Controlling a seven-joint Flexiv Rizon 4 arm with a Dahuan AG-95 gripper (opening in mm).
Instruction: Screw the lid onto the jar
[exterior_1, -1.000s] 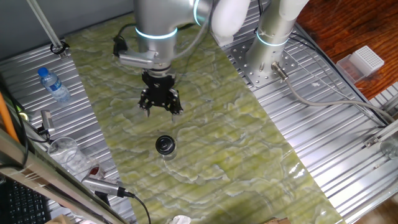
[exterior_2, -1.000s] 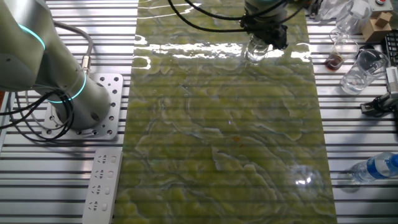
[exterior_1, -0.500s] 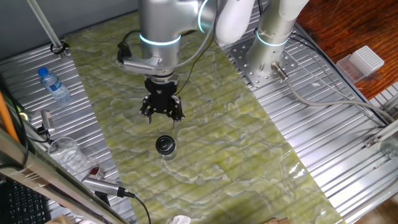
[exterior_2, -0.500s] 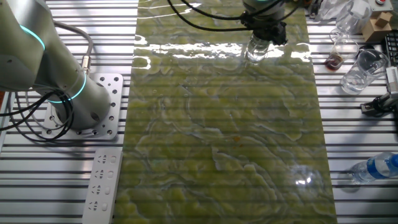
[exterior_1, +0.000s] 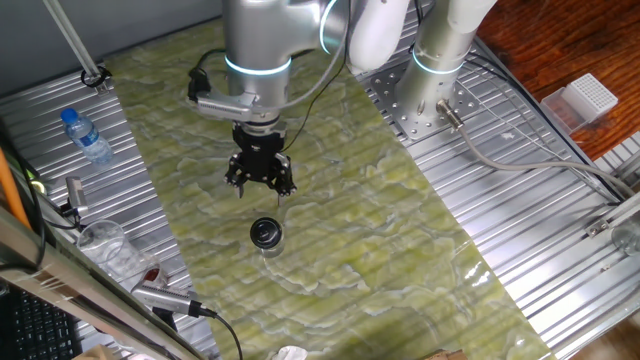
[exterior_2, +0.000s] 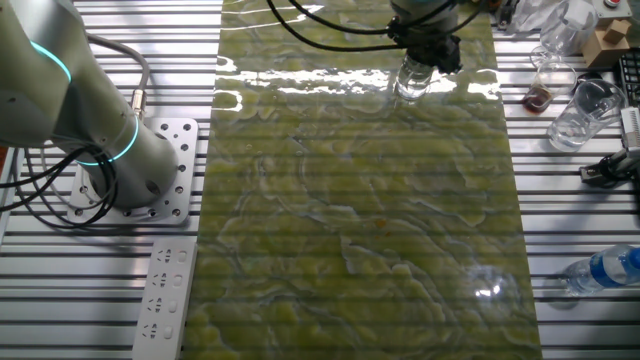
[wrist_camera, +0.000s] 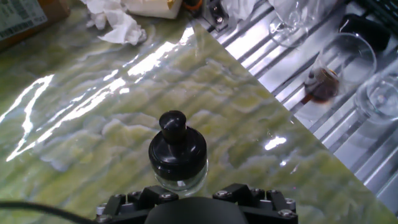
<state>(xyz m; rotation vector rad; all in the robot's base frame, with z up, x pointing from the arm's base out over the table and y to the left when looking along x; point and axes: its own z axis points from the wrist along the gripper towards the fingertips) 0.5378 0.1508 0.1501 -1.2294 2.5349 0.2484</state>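
The jar (exterior_1: 266, 246) is a small clear glass jar standing on the green mat, with the black lid (exterior_1: 265, 233) sitting on its mouth. In the hand view the lid (wrist_camera: 177, 148) shows a round knob on top, with the jar's glass (wrist_camera: 180, 182) just below it. In the other fixed view the jar (exterior_2: 410, 82) stands at the mat's far edge. My gripper (exterior_1: 260, 183) hovers just behind and above the jar, apart from it, fingers spread and empty. It also shows in the other fixed view (exterior_2: 430, 52). Only the gripper's body shows at the bottom of the hand view.
A blue-capped water bottle (exterior_1: 86, 136) and a clear cup (exterior_1: 102, 241) lie on the metal slats left of the mat. A small glass with brown liquid (wrist_camera: 322, 82) and crumpled tissue (wrist_camera: 118, 26) are near the mat's edge. A second arm's base (exterior_2: 125, 170) stands beside the mat.
The gripper moved a little toward the jar over the first half second, then held still. The jar and lid have not moved.
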